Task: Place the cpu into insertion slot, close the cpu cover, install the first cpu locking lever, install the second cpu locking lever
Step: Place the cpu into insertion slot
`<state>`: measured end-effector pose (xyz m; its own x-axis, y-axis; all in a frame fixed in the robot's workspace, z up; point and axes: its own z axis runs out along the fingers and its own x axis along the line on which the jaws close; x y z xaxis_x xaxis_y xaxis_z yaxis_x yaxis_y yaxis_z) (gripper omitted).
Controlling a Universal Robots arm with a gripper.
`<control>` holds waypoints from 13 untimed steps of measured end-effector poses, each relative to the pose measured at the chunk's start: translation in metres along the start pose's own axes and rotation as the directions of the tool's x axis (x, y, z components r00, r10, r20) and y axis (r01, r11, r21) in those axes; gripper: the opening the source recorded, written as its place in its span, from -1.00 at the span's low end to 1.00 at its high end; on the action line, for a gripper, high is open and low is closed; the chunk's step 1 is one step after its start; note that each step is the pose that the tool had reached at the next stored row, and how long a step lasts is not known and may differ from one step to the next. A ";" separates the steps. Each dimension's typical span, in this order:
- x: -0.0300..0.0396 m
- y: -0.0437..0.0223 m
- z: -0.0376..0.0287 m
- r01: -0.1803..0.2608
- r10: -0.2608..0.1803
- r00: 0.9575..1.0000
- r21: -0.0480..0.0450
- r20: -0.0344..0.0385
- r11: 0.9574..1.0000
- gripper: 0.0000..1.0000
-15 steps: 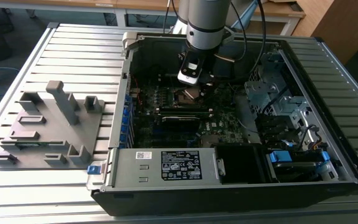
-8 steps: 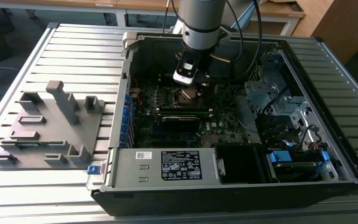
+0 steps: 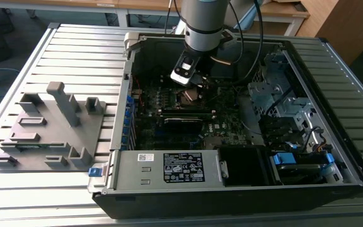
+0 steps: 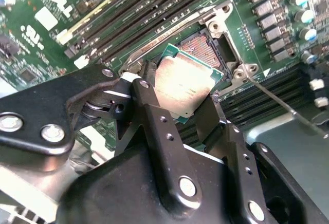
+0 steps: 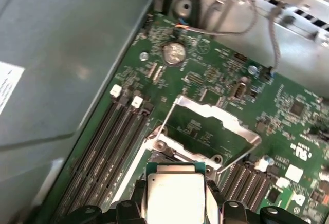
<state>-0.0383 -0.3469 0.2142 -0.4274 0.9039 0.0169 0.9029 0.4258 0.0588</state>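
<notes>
- Black two-finger gripper on the grey arm is down inside the open black computer case, at 12 o'clock of the socket area in the exterior view.
- Fingers are clamped onto opposite edges of the small flat square silver-grey cpu; nothing else is in the grip.
- cpu is held just over the small square dark insertion slot, overlapping one edge, with the rest of the slot bare.
- Thin silver metal-frame cpu cover is swung open, standing up beside the slot.
- Thin metal lever rod sticks out from a slot corner.
- Green motherboard lies all round.
- Grey plastic fixture block sits on the slatted metal bench, at 9 o'clock of the case.
</notes>
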 end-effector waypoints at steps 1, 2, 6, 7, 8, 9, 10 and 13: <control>0.0000 0.0000 0.0003 -0.018 0.018 1.000 0.000 0.001 1.000 0.08; 0.0000 0.0000 0.0006 -0.036 0.036 0.999 -0.001 0.002 0.999 0.08; 0.0000 -0.0001 0.0017 -0.109 0.109 0.994 -0.002 0.006 0.994 0.08; 0.0000 -0.0001 0.0018 -0.126 0.126 0.992 -0.003 0.007 0.992 0.08; 0.0000 -0.0001 0.0020 -0.144 0.144 0.990 -0.003 0.008 0.990 0.08; 0.0000 -0.0001 0.0022 -0.162 0.162 0.987 -0.004 0.009 0.987 0.08; 0.0000 -0.0001 0.0024 -0.181 0.181 0.983 -0.004 0.010 0.983 0.08; -0.0001 -0.0002 0.0030 -0.233 0.233 0.972 -0.006 0.013 0.972 0.08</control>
<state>-0.0383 -0.3469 0.2112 -0.2042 0.9788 0.0169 0.9774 0.2029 0.0589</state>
